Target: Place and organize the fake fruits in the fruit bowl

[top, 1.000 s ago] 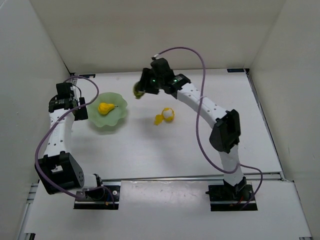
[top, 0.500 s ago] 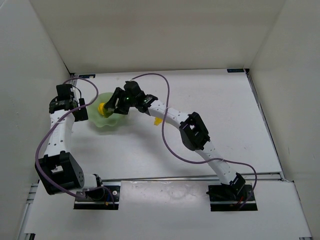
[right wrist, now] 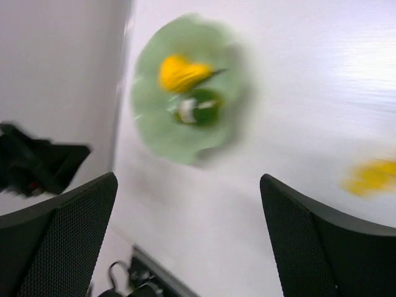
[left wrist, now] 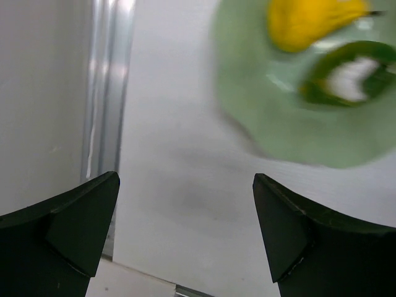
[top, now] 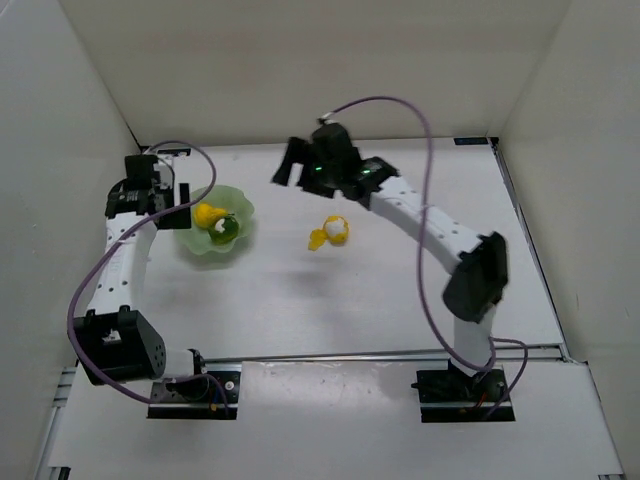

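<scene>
The right arm is stretching over the back of the counter with its elbow bent near the right wall. Its end effector is hanging in the air, fingers spread wide with nothing between them. The left arm is arching along the left wall, and its end effector is hovering just beside the left rim of the fruit bowl, its fingers likewise apart and empty. The yellow pear and the dark green fruit are lying together in the bowl. The yellow-and-white piece is sitting on the counter, well apart from the bowl. Both wrist views are showing the fruits blurred. The left wrist view is cutting off the bowl's far side and the pear's top.
</scene>
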